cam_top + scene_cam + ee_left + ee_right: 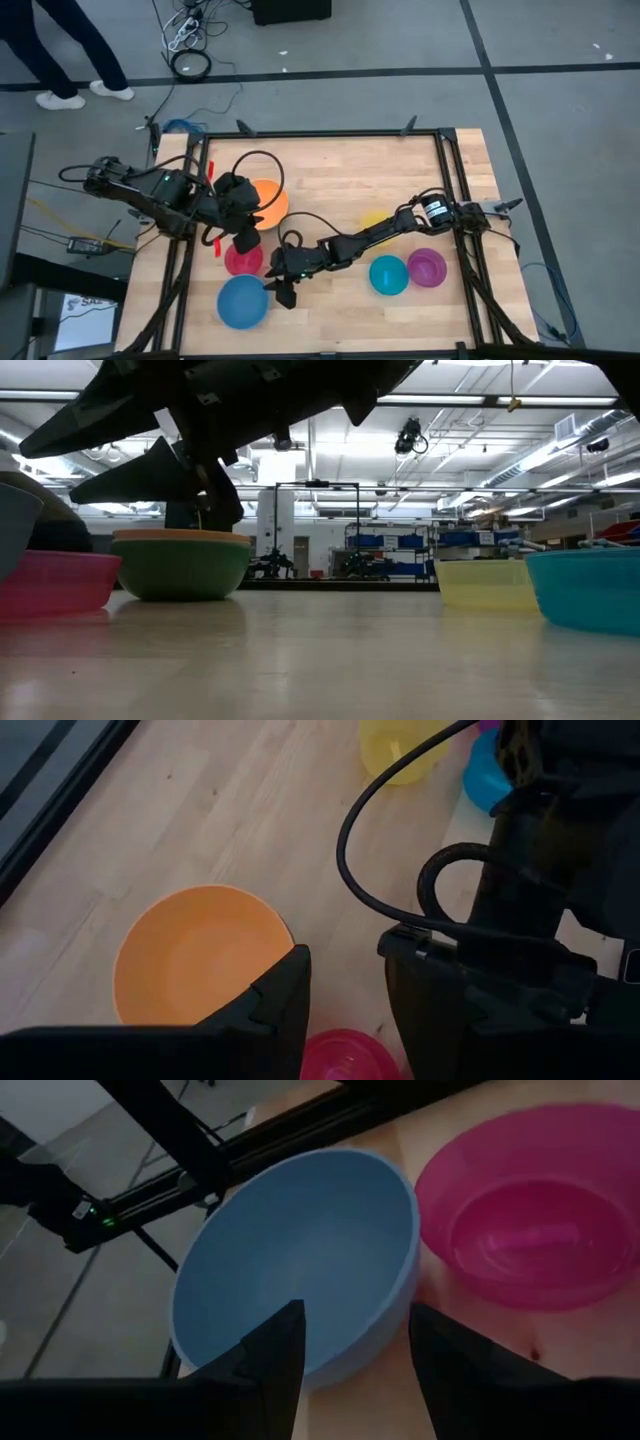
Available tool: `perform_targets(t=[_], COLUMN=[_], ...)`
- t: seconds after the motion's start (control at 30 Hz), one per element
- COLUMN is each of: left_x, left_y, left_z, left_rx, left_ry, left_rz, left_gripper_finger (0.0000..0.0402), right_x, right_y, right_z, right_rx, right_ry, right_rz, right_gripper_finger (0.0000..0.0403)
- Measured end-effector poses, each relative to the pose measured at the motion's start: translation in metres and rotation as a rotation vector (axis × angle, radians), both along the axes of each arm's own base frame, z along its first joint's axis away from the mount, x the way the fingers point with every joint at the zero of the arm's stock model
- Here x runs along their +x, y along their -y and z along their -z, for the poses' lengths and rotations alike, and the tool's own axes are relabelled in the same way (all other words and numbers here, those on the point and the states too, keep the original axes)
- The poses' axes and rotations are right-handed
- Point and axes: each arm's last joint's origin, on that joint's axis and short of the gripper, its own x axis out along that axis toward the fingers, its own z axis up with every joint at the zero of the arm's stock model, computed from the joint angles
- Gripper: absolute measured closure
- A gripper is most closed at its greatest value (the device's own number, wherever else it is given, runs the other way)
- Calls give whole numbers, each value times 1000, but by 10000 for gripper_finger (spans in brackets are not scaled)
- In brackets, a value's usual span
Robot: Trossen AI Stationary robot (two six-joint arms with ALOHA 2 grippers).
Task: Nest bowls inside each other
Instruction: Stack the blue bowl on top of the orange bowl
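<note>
My right gripper [348,1365] part open and empty over the blue bowl [300,1260], red bowl [530,1220] touching it, my left gripper [345,1010] part open, empty, by the orange bowl [195,955], green bowl [180,565] beneath showing only low.

Bare table [340,190] lies open along the far side, while the near-left is crowded by the orange bowl [268,200], red bowl [243,260], blue bowl [242,301] and both arms' pincers.
</note>
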Motion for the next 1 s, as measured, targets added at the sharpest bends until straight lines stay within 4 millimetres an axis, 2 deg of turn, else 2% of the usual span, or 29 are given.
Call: perform_targets(t=[0.23, 0.77, 1.0], left_x=[0, 4, 3], left_y=[0, 1, 0], left_z=[0, -3, -3], left_rx=[2, 38, 40], left_ry=[0, 41, 37], left_rz=[1, 30, 31], left_gripper_finger=[262, 262, 262], right_x=[0, 7, 14], right_y=[-2, 4, 5], right_z=[-2, -14, -35], right_rx=[-98, -135, -142], right_ry=[50, 204, 333], right_rz=[-26, -101, -176], right_gripper_finger=[235, 235, 238])
